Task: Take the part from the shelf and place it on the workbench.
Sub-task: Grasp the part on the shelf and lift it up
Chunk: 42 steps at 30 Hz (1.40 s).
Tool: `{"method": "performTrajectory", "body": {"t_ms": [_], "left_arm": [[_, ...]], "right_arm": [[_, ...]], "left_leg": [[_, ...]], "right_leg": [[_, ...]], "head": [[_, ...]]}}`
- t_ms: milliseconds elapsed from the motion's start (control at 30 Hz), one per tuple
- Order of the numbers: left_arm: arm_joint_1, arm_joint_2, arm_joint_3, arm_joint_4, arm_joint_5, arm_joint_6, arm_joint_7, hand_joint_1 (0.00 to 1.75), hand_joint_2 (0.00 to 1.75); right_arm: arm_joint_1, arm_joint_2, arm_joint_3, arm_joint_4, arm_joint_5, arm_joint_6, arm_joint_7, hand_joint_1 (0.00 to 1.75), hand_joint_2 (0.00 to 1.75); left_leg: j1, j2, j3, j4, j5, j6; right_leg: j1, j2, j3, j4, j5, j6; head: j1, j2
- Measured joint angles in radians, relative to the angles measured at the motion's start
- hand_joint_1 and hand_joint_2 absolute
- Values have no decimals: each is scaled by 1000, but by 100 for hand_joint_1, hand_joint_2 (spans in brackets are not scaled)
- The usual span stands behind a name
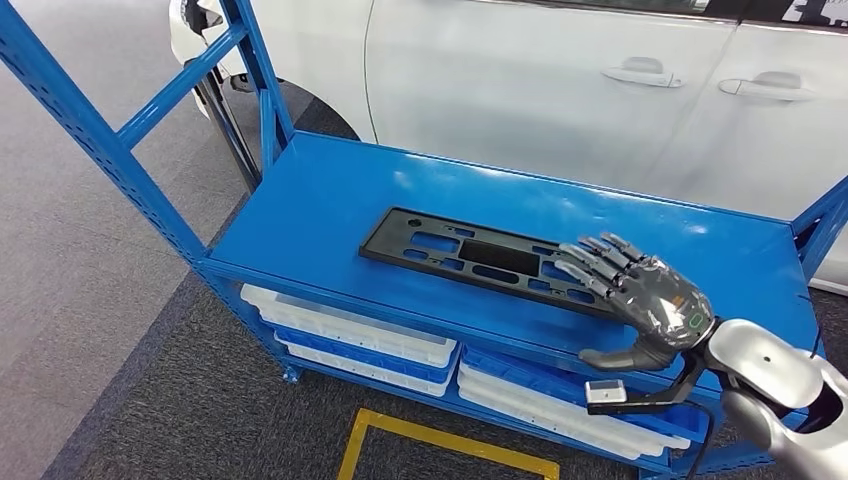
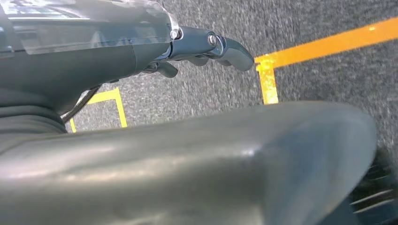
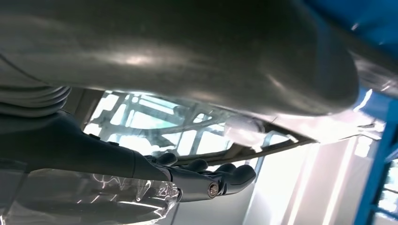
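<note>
Right hand (image 1: 640, 300) flat, fingers spread above the black part (image 1: 480, 258)

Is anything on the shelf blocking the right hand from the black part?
Nothing visible does. The right hand is already over the right end of the black part, which lies alone on the blue shelf.

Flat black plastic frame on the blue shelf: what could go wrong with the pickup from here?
The right robot hand lies open over one end of the flat black plastic frame; gripped there, the long frame might sag or twist loose. It lies flush on the blue metal shelf, so the fingers may slide over it without catching an edge.
</note>
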Motion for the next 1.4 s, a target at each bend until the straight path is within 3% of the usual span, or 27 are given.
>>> {"method": "performTrajectory", "body": {"t_ms": [33, 67, 100, 167, 233, 367, 400, 467, 533, 567, 600, 633, 700, 767, 867, 933, 1033, 1067, 1100, 1133, 1200, 1267, 1400], "left_arm": [[0, -1, -2, 0, -1, -1, 1, 0, 0], [0, -1, -5, 0, -2, -1, 2, 0, 0], [-1, -2, -8, 0, -4, -2, 2, 0, 0], [-6, -2, -15, 0, -8, -2, 3, 0, 0], [-14, -2, -20, 0, -10, -2, 4, 0, 0], [-20, -4, -22, 0, -7, -2, 6, 0, 0], [-21, -5, -22, 0, -4, -1, 7, 0, 0], [-23, -7, -22, 0, 0, 1, 7, 0, 0], [-20, -8, -21, 0, 4, 1, 7, 0, 0], [-18, -8, -21, 0, 5, 1, 7, 0, 0], [-15, -9, -21, 0, 7, 1, 7, 0, 0], [-14, -9, -21, 0, 7, 1, 7, 0, 0], [-14, -11, -21, 0, 8, 1, 7, 0, 0], [-13, -11, -21, 0, 8, 2, 6, 0, 0], [-12, -11, -21, 0, 9, 3, 3, 0, 0], [-12, -11, -21, 0, 9, 3, 1, 0, 0], [-12, -11, -21, 0, 9, 3, -1, 0, 0], [-10, -11, -21, 0, 9, 3, -1, 0, 0], [-9, -11, -21, 0, 9, 3, -1, 0, 0], [-8, -11, -21, 0, 10, 3, -1, 0, 0], [-9, -11, -21, 0, 10, 4, -1, 0, 0], [-11, -11, -22, 0, 10, 4, -2, 0, 0], [-12, -11, -22, 0, 10, 4, -2, 0, 0]], "right_arm": [[14, 11, 3, -1, 12, -1, -2, 0, 0], [22, 26, 8, 0, 22, -1, -6, 0, 0], [26, 42, 13, 3, 31, -1, -9, 0, 0], [22, 77, 26, 16, 42, 1, -14, 0, 0], [4, 111, 41, 39, 46, 3, -18, 0, 0], [-57, 180, 84, 117, 46, 10, -32, 0, 0], [-75, 195, 94, 139, 46, 12, -36, 0, 0], [-109, 228, 116, 186, 45, 16, -40, 0, 0], [-133, 256, 138, 229, 45, 20, -43, 0, 0], [-141, 268, 147, 247, 45, 21, -46, 0, 0], [-150, 279, 157, 264, 45, 22, -48, 0, 0], [-161, 290, 165, 279, 44, 22, -49, 0, 0], [-187, 308, 179, 305, 44, 22, -49, 0, 0], [-209, 323, 190, 328, 43, 23, -49, 0, 0], [-231, 346, 208, 365, 43, 23, -50, 0, 0], [-251, 361, 219, 391, 42, 22, -48, 0, 0], [-275, 386, 234, 433, 41, 21, -43, 0, 0], [-279, 393, 239, 448, 40, 18, -39, 0, 0], [-284, 400, 244, 462, 41, 13, -34, 0, 0], [-291, 407, 249, 477, 42, 8, -29, 0, 0], [-310, 422, 258, 507, 44, 0, -21, 0, 0], [-331, 434, 264, 535, 45, -2, -17, 0, 0], [-364, 454, 276, 592, 46, -6, -10, 0, 0]], "left_leg": [[0, 1, -24, 51, -16, 0], [0, 1, -31, 66, -11, 1], [0, 1, -18, 38, 14, 4], [-3, 1, 51, -104, 85, 16], [-7, 2, 100, -212, 122, 25], [-8, 4, 108, -242, 134, 37], [-6, 5, 110, -249, 140, 42], [-3, 7, 111, -257, 149, 50], [-4, 7, 108, -257, 150, 52], [-4, 7, 107, -255, 150, 52], [-4, 6, 107, -252, 149, 51], [-4, 6, 107, -249, 148, 49], [-5, 5, 105, -240, 142, 43], [-8, 4, 99, -232, 138, 34], [-8, 3, 96, -231, 135, 20], [-6, 4, 80, -192, 108, 9], [0, 4, -9, -1, 16, -3], [1, 4, -35, 51, 2, -6], [2, 4, -45, 66, 7, -6], [2, 4, -34, 39, 32, -6], [2, 4, 31, -100, 103, 1], [-1, 3, 81, -209, 140, 10], [-2, 3, 88, -236, 150, 31]], "right_leg": [[1, 0, 0, 0, 0, -1], [2, 0, 0, 0, 0, -1], [3, 1, 1, 0, -1, -1], [5, 3, 5, 0, -1, -1], [8, 5, 5, 1, 1, 5], [7, 7, 3, -2, 6, 27], [7, 6, -4, 12, -5, 31], [5, 4, -44, 101, -59, 38], [4, 4, -106, 238, -119, 44], [3, 4, -125, 280, -128, 47], [2, 4, -125, 282, -116, 48], [1, 3, -105, 240, -86, 47], [0, 2, -37, 99, -21, 43], [4, 2, -1, 17, 1, 32], [6, 3, 0, 5, 1, 15], [1, 2, 1, -1, 4, 2], [2, 0, 1, -2, 5, -8], [2, 0, 1, -2, 5, -8], [3, 0, 1, -2, 5, -8], [3, 0, 2, -2, 5, -7], [3, 2, 4, -1, 4, -5], [6, 3, 3, 1, 4, 4], [8, 3, -1, 2, 4, 28]], "head": [[0, 0], [0, 0], [0, 0], [0, 0], [0, 0], [0, 0], [0, 0], [0, 0], [0, 0], [0, 0], [0, 0], [0, 0], [0, 0], [0, 0], [0, 0], [0, 0], [0, 0], [0, 0], [0, 0], [0, 0], [0, 0], [0, 0], [0, 0]]}}
